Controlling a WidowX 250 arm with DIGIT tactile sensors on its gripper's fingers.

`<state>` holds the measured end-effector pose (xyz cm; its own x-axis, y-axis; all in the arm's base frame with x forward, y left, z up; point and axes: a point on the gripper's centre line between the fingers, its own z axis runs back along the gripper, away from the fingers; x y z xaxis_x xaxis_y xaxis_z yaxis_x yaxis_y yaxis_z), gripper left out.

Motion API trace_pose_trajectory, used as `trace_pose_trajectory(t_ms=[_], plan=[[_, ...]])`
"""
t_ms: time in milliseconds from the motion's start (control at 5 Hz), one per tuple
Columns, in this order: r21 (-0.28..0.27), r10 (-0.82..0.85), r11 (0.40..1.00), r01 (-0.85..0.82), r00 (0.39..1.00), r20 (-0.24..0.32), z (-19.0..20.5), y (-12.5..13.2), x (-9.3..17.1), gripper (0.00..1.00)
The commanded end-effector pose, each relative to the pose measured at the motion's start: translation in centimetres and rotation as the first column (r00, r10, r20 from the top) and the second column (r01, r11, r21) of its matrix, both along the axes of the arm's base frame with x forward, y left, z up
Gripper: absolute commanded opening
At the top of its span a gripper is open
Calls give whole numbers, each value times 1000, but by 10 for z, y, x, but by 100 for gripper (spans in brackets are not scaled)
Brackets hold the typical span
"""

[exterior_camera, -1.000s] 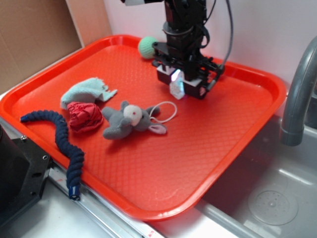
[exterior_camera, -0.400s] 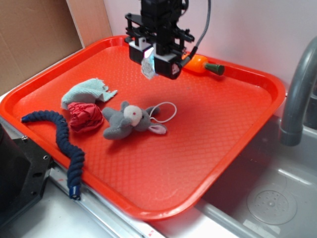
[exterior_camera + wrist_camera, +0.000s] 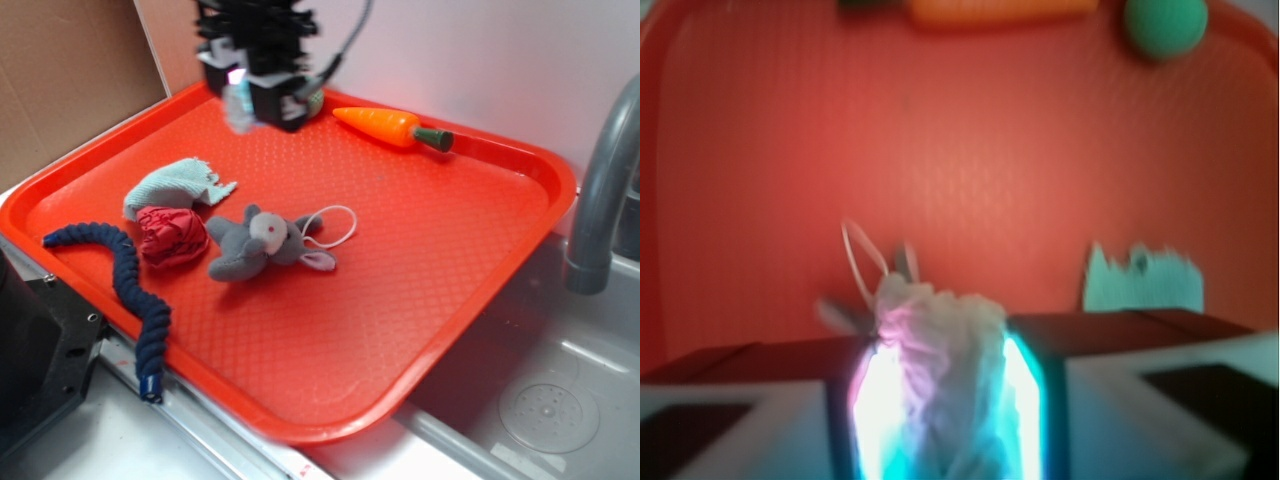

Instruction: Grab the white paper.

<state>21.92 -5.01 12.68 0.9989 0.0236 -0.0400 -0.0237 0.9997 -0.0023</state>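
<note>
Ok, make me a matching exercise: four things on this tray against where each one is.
Things:
1. paper
2. carrot
3. mouse
4. rope

Places:
A. at the tray's near left edge, one end hanging over the rim
B. pinched in the gripper, above the tray
C. mid-tray, beside a white cord loop
D. along the far rim, near the wall

Pairs: 1-B, 2-D, 3-C, 4-A
</note>
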Motion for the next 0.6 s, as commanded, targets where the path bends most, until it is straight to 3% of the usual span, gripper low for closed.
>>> trace_pose_trajectory(t_ms=[0,200,400], plan=[[-4,35,999,-35,995,93,26,5,-34,0],[4,5,1000,-5,995,101,20,-1,-34,0],[20,1,1000,-3,998,69,17,3,-26,0]])
